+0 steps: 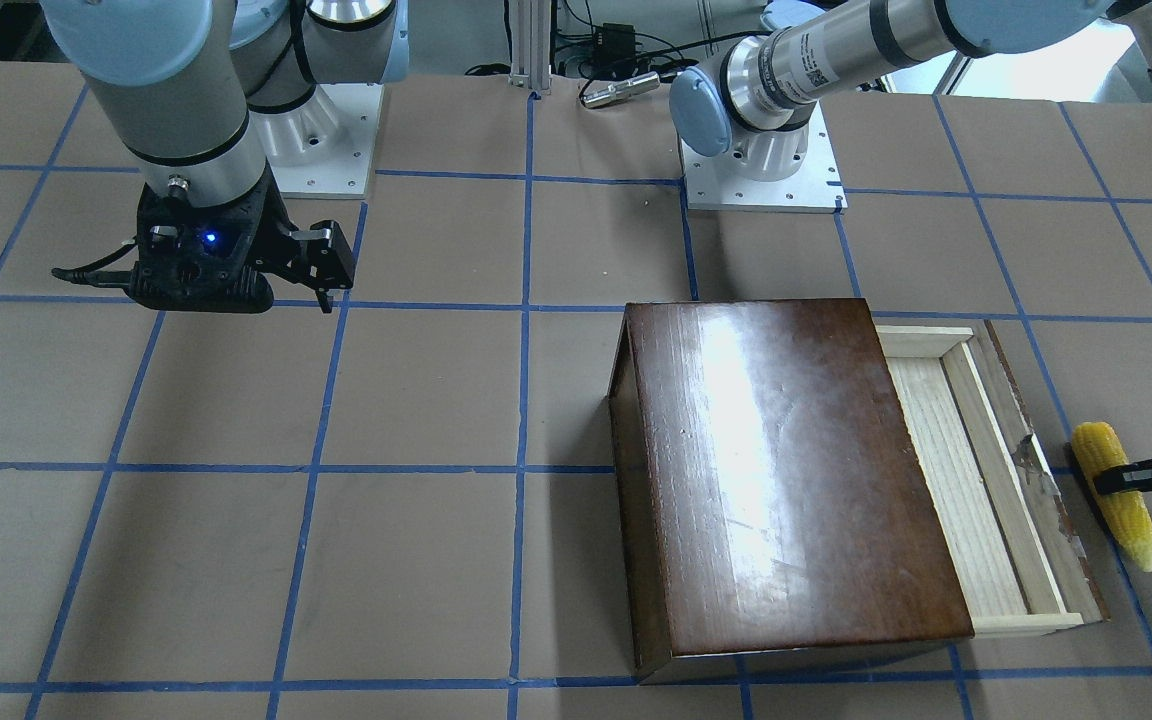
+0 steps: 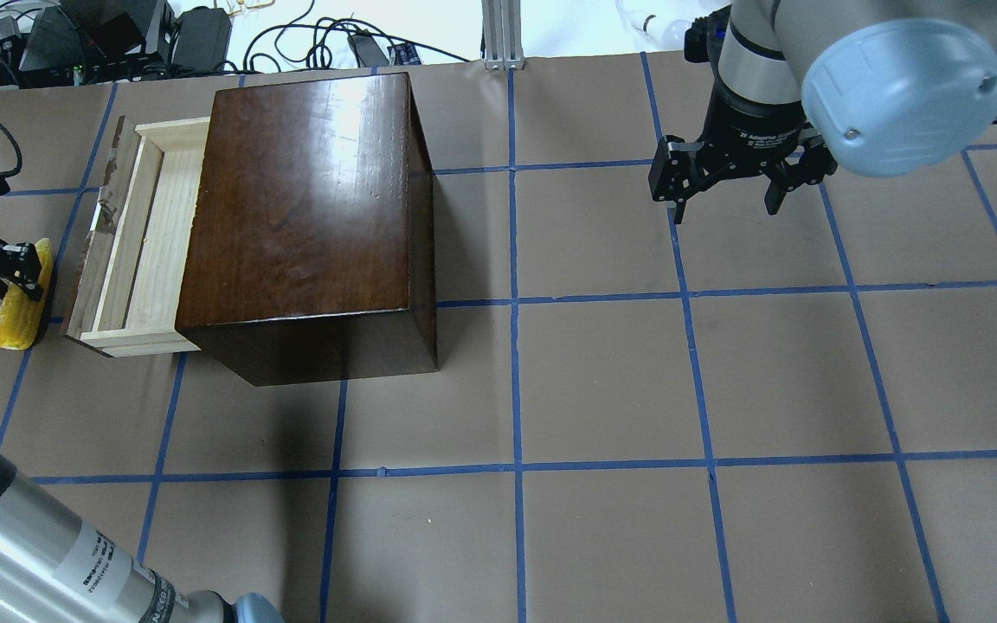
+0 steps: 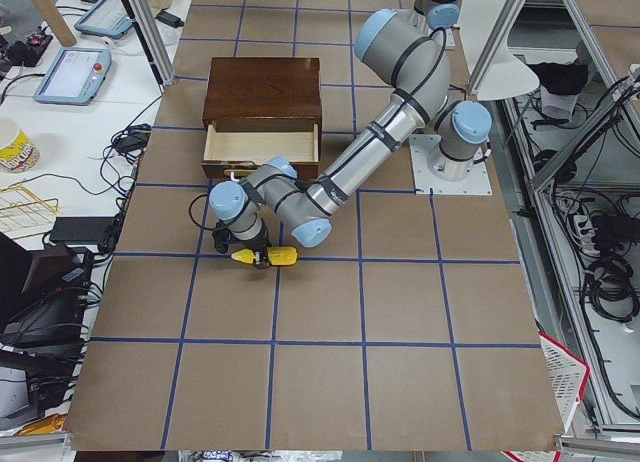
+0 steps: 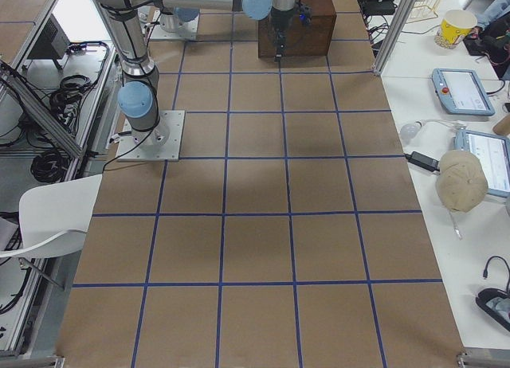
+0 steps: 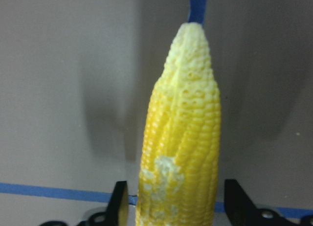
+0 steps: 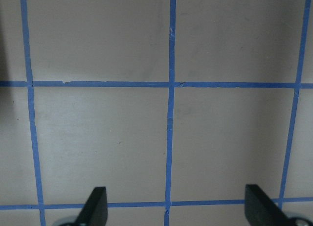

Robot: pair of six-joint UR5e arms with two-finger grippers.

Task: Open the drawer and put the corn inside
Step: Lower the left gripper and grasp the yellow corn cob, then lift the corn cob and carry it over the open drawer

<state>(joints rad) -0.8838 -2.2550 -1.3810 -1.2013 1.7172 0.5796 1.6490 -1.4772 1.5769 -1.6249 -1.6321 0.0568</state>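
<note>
The yellow corn [image 1: 1131, 520] lies low at the table, just outside the drawer's dark front panel. It also shows in the overhead view [image 2: 18, 320] and the left wrist view [image 5: 181, 138]. My left gripper [image 1: 1121, 478] is closing on the corn's thick half, one finger on each side [image 5: 176, 211]. The drawer [image 1: 956, 470] of pale wood is pulled out of the dark-brown box [image 1: 786, 470] and holds nothing. My right gripper [image 2: 723, 210] is open and empty, well above the table and far from the box.
The table is brown board with a blue tape grid [image 2: 516, 459]. The box [image 2: 308, 190] stands at the far left of the overhead view, its drawer [image 2: 144, 234] opening toward the table's left end. Cables and gear lie beyond the far edge.
</note>
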